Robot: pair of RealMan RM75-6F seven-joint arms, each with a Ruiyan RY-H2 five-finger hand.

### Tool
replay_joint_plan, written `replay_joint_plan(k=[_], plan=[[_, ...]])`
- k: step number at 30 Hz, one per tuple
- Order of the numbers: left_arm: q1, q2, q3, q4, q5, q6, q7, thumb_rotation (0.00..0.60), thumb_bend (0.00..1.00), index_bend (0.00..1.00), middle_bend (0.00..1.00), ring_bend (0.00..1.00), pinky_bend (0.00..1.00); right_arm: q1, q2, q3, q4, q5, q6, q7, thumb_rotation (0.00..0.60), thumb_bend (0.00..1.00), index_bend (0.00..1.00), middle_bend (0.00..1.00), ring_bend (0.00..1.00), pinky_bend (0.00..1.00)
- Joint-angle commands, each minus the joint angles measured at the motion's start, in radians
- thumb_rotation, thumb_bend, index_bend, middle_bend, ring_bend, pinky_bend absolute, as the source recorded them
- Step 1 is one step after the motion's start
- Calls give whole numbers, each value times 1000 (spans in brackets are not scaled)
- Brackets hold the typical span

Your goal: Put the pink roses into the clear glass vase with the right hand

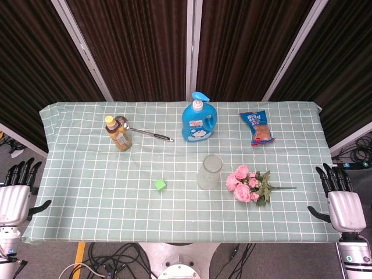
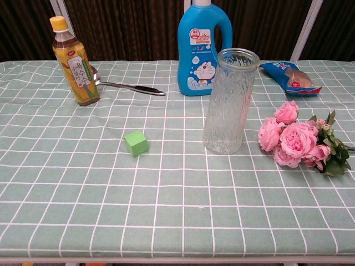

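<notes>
We had not yet reached for the roses.

Our right hand [image 1: 344,203] hung off the table's right edge, fingers spread wide and empty; our left hand [image 1: 14,195] mirrored it, likewise holding nothing. The pink roses [image 1: 249,184] lay flat on the checked green tablecloth [image 1: 87,192], soft full blooms toward the clear glass vase [image 1: 209,172], thin stem pointing right, which we judged handy for a right-hand pinch. The vase stood upright just beside them, tall, ribbed and open-mouthed.
</notes>
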Motion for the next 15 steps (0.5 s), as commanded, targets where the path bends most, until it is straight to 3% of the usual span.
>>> replay_joint_plan(k=[1,15], plan=[[-6,-2,0,1,-2,-9,6,600,0,75,0,0,79,2,-2,0,6,1,-3,3,600,26,0,0,0,0],[-15,-2,6,-14,15,-15,5,600,0,75,0,0,79,29,10,-5,-13,13,-68,23,600,26,0,0,0,0]])
